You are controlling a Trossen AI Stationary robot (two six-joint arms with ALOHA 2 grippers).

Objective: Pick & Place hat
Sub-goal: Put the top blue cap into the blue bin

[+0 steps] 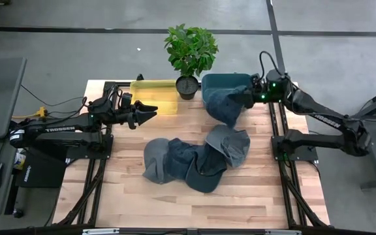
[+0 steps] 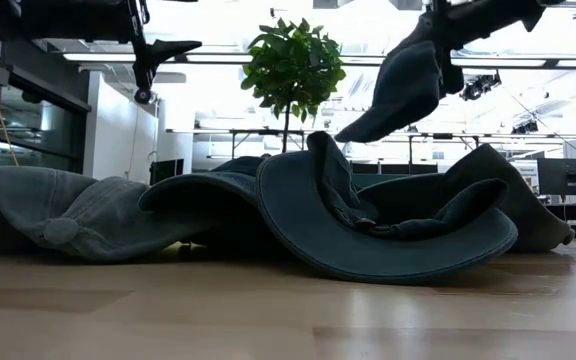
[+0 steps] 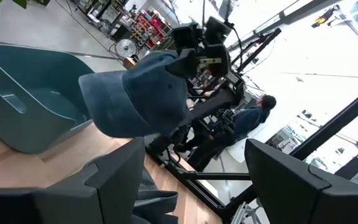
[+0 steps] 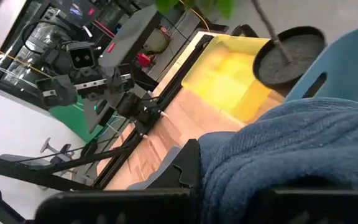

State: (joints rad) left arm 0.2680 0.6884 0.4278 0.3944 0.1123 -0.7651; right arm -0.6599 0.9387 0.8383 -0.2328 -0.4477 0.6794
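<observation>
A blue denim hat [image 1: 222,108] hangs from my right gripper [image 1: 249,96], which is shut on it, at the far right of the table by the teal bin [image 1: 227,81]. The same hat shows in the low view [image 2: 398,90] well above the wood. Several more hats [image 1: 194,160] lie heaped in the middle of the table, resting on their brims and on each other. My left gripper [image 1: 150,115] hovers open and holding nothing at the far left, beside the yellow bin [image 1: 155,95]; its fingers stand wide apart in the left wrist view [image 3: 194,158]. My right gripper pinches an edge of the hat [image 3: 178,62] between its two fingers. The fingers come from the table's right, tipped slightly down. Bunched cloth [image 4: 241,155] fills the space between them. The hat droops below the fingers, slack and lifted clear of the table.
A potted plant [image 1: 190,49] stands at the far edge between the yellow and teal bins. Black frame rails [image 1: 282,150] run along both sides of the wooden top. The near strip of the table [image 1: 188,209] is bare wood. A person [image 3: 253,118] shows beyond the table.
</observation>
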